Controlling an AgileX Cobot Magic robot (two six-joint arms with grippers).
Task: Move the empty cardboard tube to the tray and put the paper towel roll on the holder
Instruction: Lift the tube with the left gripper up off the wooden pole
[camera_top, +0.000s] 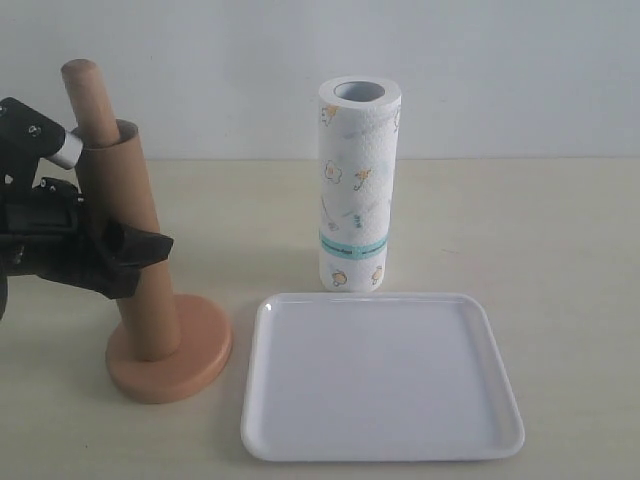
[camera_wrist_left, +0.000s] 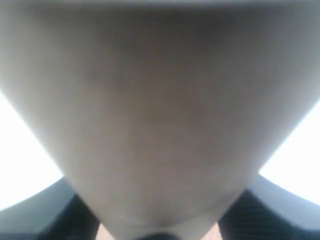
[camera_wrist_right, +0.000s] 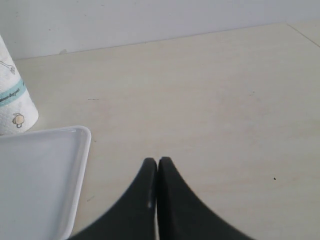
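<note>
Tray (camera_top: 380, 380) in fg; post (camera_top: 88, 100) mostly w/in tube (camera_top: 150, 325).

The tray (camera_top: 490, 425) lies bare, reachable from above and from the front. Touching or just behind its far rim, the upright paper towel roll (camera_top: 358, 190) blocks a low approach from behind. On the left, the empty cardboard tube (camera_top: 125, 185) leans over the post of the holder (camera_top: 190, 365), and the left end effector (camera_top: 128, 250) clamped at mid-height crowds that side. A narrow gap separates the holder's base from the tray. Right of the tray is open desk (camera_top: 570, 250), where the right end effector (camera_wrist_right: 158, 170) hangs with its tips pressed together.
</note>
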